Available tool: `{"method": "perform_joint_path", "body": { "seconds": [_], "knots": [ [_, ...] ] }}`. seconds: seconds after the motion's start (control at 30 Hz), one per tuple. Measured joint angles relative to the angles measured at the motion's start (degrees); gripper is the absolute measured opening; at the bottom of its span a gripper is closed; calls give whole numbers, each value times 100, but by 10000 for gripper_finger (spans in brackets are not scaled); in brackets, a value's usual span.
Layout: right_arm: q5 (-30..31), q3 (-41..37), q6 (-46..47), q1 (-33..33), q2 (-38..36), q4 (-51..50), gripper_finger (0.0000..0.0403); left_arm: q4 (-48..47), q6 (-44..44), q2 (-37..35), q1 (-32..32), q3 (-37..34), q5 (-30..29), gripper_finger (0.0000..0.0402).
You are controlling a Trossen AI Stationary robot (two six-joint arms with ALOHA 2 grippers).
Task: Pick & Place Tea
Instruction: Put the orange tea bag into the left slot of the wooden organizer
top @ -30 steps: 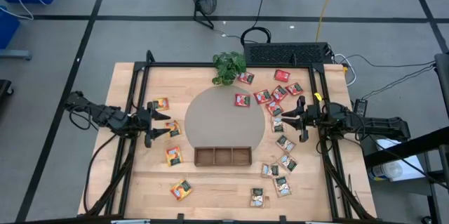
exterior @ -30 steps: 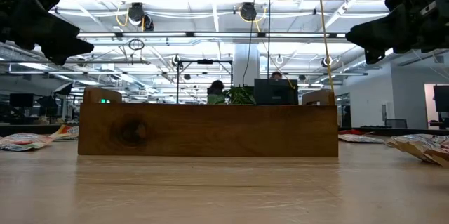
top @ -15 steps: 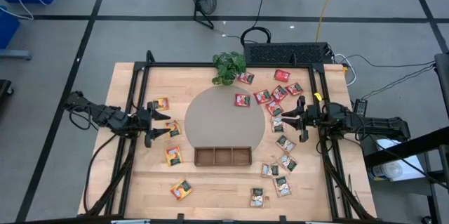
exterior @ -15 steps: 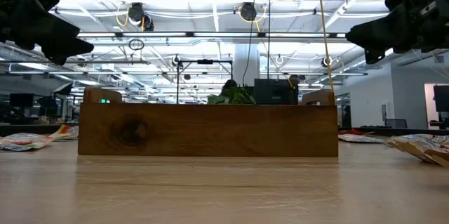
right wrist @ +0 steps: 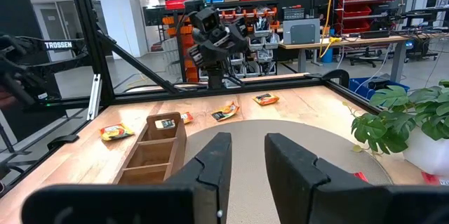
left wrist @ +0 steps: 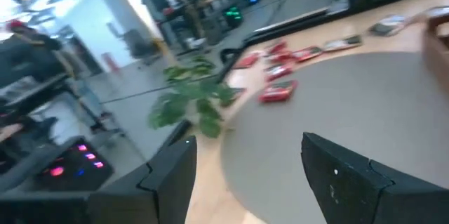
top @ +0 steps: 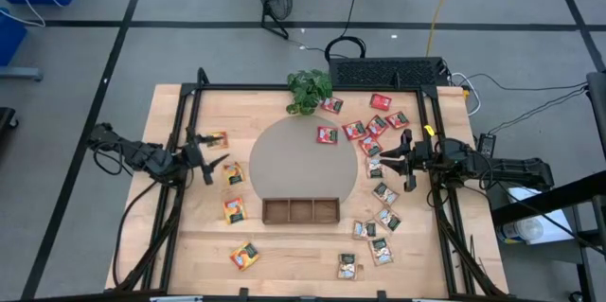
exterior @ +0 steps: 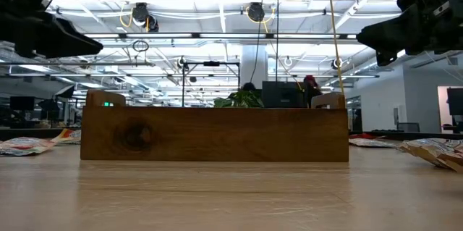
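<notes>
My left hand (top: pixel 210 158) has just swung — a second ago it hung over the orange-yellow packet (top: pixel 233 176) beside the round mat (top: pixel 301 160), and now it has turned away toward the packet (top: pixel 218 138) nearer the back of the surface (top: pixel 170 245), its wrist camera sweeping across the potted plant (top: pixel 309 90) and the red packets (top: pixel 354 130) in a blur. Its fingers (left wrist: pixel 168 182) are spread wide and hold nothing, so I judge no pick has happened on this side; the arm looks to be re-aiming rather than carrying. My right hand (top: pixel 405 161) has not moved at all: it hovers over the scatter of beige-and-green packets (top: pixel 383 193) at the mat's right edge, fingers (right wrist: pixel 214 164) drawn near to each other with a narrow gap and nothing between them. The tea lies all over the surface, red at the back right, beige down the right side, orange-yellow on the left. The wooden tray (top: pixel 300 210) sits at the mat's front edge with its three compartments bare — so the sorting, as I read it, has yet to start.
</notes>
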Motion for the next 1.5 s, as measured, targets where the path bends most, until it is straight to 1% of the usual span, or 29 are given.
{"method": "perform_joint_path", "body": {
  "seconds": [0.1, 0.23, 0.33, 0.4, 0.53, 0.63, 0.77, 0.83, 0.9, 0.97, 1.03, 1.07, 1.1, 1.17, 1.23, 1.27, 1.33, 1.4, 1.5],
  "knots": [
    [0, 0, 1, 0, 0, 0, 75, 246, -15, 2, 0, 0, -123, 253],
    [0, -2, 0, 1, 0, 0, 75, 673, -131, 2, 0, 0, -109, 253],
    [0, 1, 1, 1, 0, 0, 75, 1147, -922, 2, 0, 0, 127, 253],
    [0, -1, 1, 0, 0, 0, 75, 1552, -1348, 2, 0, 0, 117, 253],
    [0, -1, 0, 1, 0, 0, 75, 2366, -1267, 2, 0, 0, 75, 253],
    [0, -1, 1, 1, 0, 0, 75, 2759, -1270, 2, 7, 0, 60, 253],
    [0, 0, 0, 0, 0, 0, 75, 2972, -1650, 2, 7, 0, -104, 253],
    [0, -2, 0, 0, 0, 0, 75, 3053, -2082, 2, 10, 0, -34, 253],
    [0, 1, 0, -1, 0, 0, 75, 3007, -2185, 13, 11, 0, -17, 253],
    [0, -2, 0, 0, 1, 0, 75, 2584, -2503, 96, 11, 117, -262, 253],
    [0, 1, 0, 0, 0, 0, 75, 1707, -3186, 245, 53, 464, -730, 253],
    [0, -2, 0, 1, 0, 0, 75, 1161, -3655, 363, 96, 705, -920, 253],
    [0, 0, 1, 1, 0, 0, 75, 495, -4210, 503, 154, 947, -987, 253],
    [-1, 1, 1, 0, 0, 0, 75, -869, -5288, 887, 315, 1417, -915, 253],
    [0, -2, 0, 1, 0, 0, 75, -1907, -6275, 1375, 534, 1836, -674, 253],
    [0, 0, 0, -1, 0, 0, 75, -2338, -6667, 1655, 670, 2001, -461, 253],
    [0, 0, 0, 0, 0, 0, 75, -2905, -7145, 2289, 994, 2215, 83, 253],
    [0, 0, 1, 0, 1, 2, 75, -3079, -7267, 2934, 1388, 2368, 707, 253],
    [0, -1, 0, -1, 2, 0, 75, -3032, -7007, 3937, 2143, 2577, 1695, 253]
  ]
}}
